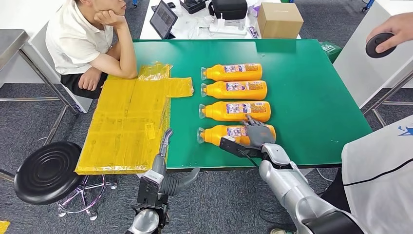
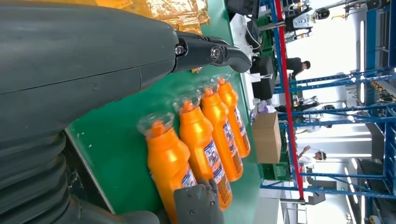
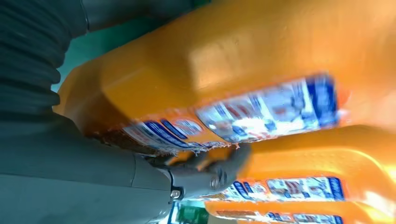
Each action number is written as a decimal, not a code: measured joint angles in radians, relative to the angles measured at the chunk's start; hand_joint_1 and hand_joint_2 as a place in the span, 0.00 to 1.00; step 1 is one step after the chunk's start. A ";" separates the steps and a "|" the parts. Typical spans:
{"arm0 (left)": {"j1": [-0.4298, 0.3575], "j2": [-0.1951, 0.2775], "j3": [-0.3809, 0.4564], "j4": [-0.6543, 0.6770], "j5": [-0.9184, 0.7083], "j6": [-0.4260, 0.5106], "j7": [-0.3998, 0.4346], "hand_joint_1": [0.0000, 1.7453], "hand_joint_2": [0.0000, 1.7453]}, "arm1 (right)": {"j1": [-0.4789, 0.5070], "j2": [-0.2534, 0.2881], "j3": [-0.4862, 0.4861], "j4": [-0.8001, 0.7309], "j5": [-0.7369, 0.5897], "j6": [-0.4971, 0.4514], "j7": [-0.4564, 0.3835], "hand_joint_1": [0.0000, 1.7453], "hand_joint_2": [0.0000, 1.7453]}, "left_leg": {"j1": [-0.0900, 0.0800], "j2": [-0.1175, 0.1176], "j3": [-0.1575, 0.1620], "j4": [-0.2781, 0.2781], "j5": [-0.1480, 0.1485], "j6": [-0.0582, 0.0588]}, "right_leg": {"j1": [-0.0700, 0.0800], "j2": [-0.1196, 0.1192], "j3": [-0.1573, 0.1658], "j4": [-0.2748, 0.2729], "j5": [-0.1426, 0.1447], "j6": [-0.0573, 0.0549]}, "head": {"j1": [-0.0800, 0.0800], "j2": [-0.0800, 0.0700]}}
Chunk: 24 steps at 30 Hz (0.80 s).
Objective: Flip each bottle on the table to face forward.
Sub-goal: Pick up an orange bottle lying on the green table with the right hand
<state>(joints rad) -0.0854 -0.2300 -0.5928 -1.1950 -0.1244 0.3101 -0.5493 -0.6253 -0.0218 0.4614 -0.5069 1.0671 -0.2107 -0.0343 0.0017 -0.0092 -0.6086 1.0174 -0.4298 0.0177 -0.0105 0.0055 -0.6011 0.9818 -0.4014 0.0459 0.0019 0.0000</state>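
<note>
the right hand (image 1: 258, 132) grips the nearest bottle (image 1: 229, 133), lying on its side under the fingers on the green worktop (image 1: 311, 97). three more bottles (image 1: 234, 111) lie just beyond the hand. the left hand (image 1: 164, 144) hangs open off the worktop's near edge, well apart from them.

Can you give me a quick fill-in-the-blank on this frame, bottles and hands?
1. ____ orange bottles lie in a row on the green table.
2. The right hand rests on the bottle ____ to the robot, the nearest bottle.
3. The left hand holds ____, hanging at the table's near edge.
4. Beside the bottles, on the robot's left, lies a flattened ____ sheet.

Missing words: Four; nearest; nothing; yellow
</note>
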 joint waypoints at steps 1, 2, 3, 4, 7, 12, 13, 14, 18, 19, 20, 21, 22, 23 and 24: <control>0.001 0.000 0.000 -0.003 0.000 -0.003 0.001 0.00 1.00 | -0.001 0.000 0.000 0.000 -0.017 0.012 -0.010 1.00 1.00 | 0.000 0.000 0.001 0.000 0.000 0.000 | 0.000 0.000 0.001 0.000 0.000 0.000 | 0.000 0.000; 0.001 0.000 0.001 -0.005 0.000 -0.006 0.002 0.00 1.00 | -0.002 -0.001 -0.002 0.000 -0.035 0.027 -0.021 1.00 1.00 | 0.000 0.000 0.001 0.000 0.000 0.000 | 0.000 0.000 0.001 0.000 0.000 0.000 | 0.000 0.000; 0.001 0.000 0.001 -0.006 0.000 -0.008 0.002 0.00 1.00 | -0.003 -0.003 -0.004 0.000 -0.051 0.041 -0.030 1.00 1.00 | 0.000 0.000 0.003 0.000 -0.001 0.000 | 0.000 0.000 0.002 0.000 0.000 0.000 | 0.000 0.000; 0.001 0.000 0.002 -0.006 0.001 -0.008 0.002 0.00 1.00 | -0.004 -0.004 -0.006 0.000 -0.067 0.053 -0.040 1.00 1.00 | 0.000 0.001 0.004 0.000 -0.001 0.000 | 0.000 0.000 0.003 0.000 0.000 0.000 | 0.000 0.000; 0.000 0.000 0.006 -0.007 0.002 -0.012 0.002 0.00 1.00 | -0.001 -0.008 -0.013 0.002 -0.108 0.085 -0.069 1.00 1.00 | 0.000 0.001 0.008 0.000 -0.003 0.001 | 0.000 0.001 0.007 -0.001 -0.001 0.001 | 0.000 0.000; -0.001 0.000 0.021 -0.008 0.015 -0.015 -0.003 0.00 1.00 | 0.005 -0.008 -0.024 0.013 -0.170 0.127 -0.115 1.00 1.00 | 0.001 0.005 0.022 0.000 -0.011 0.000 | 0.002 0.004 0.012 -0.002 -0.006 0.000 | 0.000 0.000; -0.001 0.000 0.024 -0.008 0.018 -0.015 -0.005 0.00 1.00 | 0.007 -0.008 -0.028 0.014 -0.180 0.133 -0.122 1.00 1.00 | 0.001 0.006 0.027 0.000 -0.013 0.000 | 0.002 0.005 0.014 -0.002 -0.008 -0.001 | 0.000 0.000; -0.002 0.000 0.026 -0.009 0.021 -0.015 -0.006 0.00 1.00 | 0.009 -0.007 -0.030 0.014 -0.186 0.138 -0.127 1.00 1.00 | 0.002 0.007 0.031 -0.001 -0.015 0.000 | 0.003 0.006 0.017 -0.002 -0.010 -0.002 | 0.000 0.000; 0.003 0.000 0.044 -0.023 0.092 -0.055 -0.003 0.00 1.00 | 0.023 -0.005 -0.049 0.011 -0.257 0.171 -0.193 1.00 1.00 | 0.002 0.010 0.047 -0.001 -0.024 -0.001 | 0.004 0.009 0.033 -0.002 -0.017 -0.002 | 0.001 0.000; 0.005 -0.001 0.054 -0.029 0.127 -0.071 -0.001 0.00 1.00 | 0.029 -0.004 -0.058 0.007 -0.292 0.187 -0.226 1.00 1.00 | 0.003 0.011 0.051 -0.001 -0.026 -0.002 | 0.004 0.011 0.037 -0.002 -0.018 -0.002 | 0.001 0.000; 0.007 -0.001 0.064 -0.035 0.160 -0.085 0.002 0.00 1.00 | 0.037 -0.003 -0.067 -0.001 -0.329 0.204 -0.262 1.00 1.00 | 0.003 0.014 0.054 -0.001 -0.028 -0.002 | 0.004 0.014 0.041 -0.002 -0.019 -0.003 | 0.001 0.000; 0.008 -0.002 0.074 -0.041 0.188 -0.095 0.005 0.00 1.00 | 0.045 0.000 -0.075 -0.011 -0.362 0.219 -0.291 1.00 1.00 | 0.003 0.016 0.057 -0.001 -0.030 -0.002 | 0.004 0.016 0.046 -0.002 -0.020 -0.003 | 0.001 0.000; 0.008 -0.004 0.084 -0.045 0.207 -0.102 0.008 0.00 1.00 | 0.054 0.002 -0.082 -0.022 -0.388 0.232 -0.310 1.00 1.00 | 0.003 0.017 0.059 -0.001 -0.031 -0.002 | 0.004 0.017 0.050 -0.002 -0.021 -0.003 | 0.000 0.000; 0.008 -0.006 0.092 -0.049 0.220 -0.107 0.010 0.00 1.00 | 0.062 0.006 -0.088 -0.034 -0.407 0.242 -0.322 1.00 1.00 | 0.003 0.018 0.061 -0.001 -0.032 -0.003 | 0.004 0.018 0.053 -0.002 -0.021 -0.003 | 0.000 0.000; 0.007 -0.008 0.097 -0.052 0.225 -0.110 0.011 0.00 1.00 | 0.068 0.008 -0.092 -0.043 -0.416 0.247 -0.325 1.00 1.00 | 0.003 0.018 0.062 -0.001 -0.032 -0.003 | 0.005 0.018 0.055 -0.002 -0.021 -0.004 | 0.000 0.000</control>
<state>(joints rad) -0.0779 -0.2377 -0.4953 -1.2468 0.1011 0.1999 -0.5383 -0.5572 -0.0135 0.3695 -0.5502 0.6508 0.0366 -0.3593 0.0050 0.0092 -0.5467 1.0167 -0.4621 0.0147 -0.0058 0.0237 -0.5465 0.9797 -0.4227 0.0423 0.0021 0.0000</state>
